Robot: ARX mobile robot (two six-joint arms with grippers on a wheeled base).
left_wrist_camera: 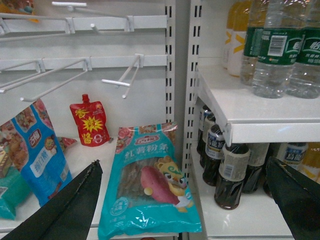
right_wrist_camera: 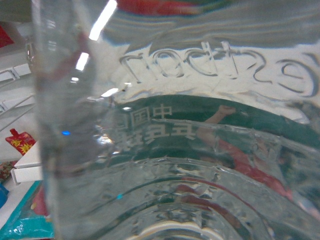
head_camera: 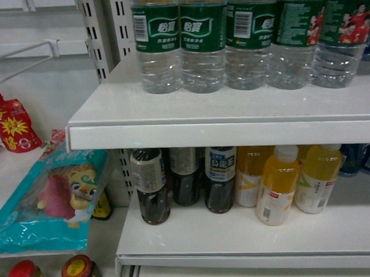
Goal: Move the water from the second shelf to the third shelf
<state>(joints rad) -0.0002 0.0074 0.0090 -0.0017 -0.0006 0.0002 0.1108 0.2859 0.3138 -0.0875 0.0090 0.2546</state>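
Several water bottles (head_camera: 202, 39) with green labels stand in a row on the upper white shelf (head_camera: 220, 106); the rightmost water bottle (head_camera: 343, 36) shows red figures on its label. They also appear at the top right of the left wrist view, as water bottles (left_wrist_camera: 275, 50). One clear ribbed water bottle (right_wrist_camera: 200, 150) fills the right wrist view, pressed close to the camera and hiding the right gripper's fingers. My left gripper (left_wrist_camera: 180, 200) is open with nothing between its fingers, hanging in front of the teal bag and the lower shelf.
On the lower shelf (head_camera: 250, 234) stand dark tea bottles (head_camera: 151, 183) and orange juice bottles (head_camera: 279, 183). To the left lie a teal snack bag (head_camera: 52, 199), a red pouch (head_camera: 12, 124) and small jars (head_camera: 80, 272). White wire hooks (left_wrist_camera: 120, 80) stick out of the back panel.
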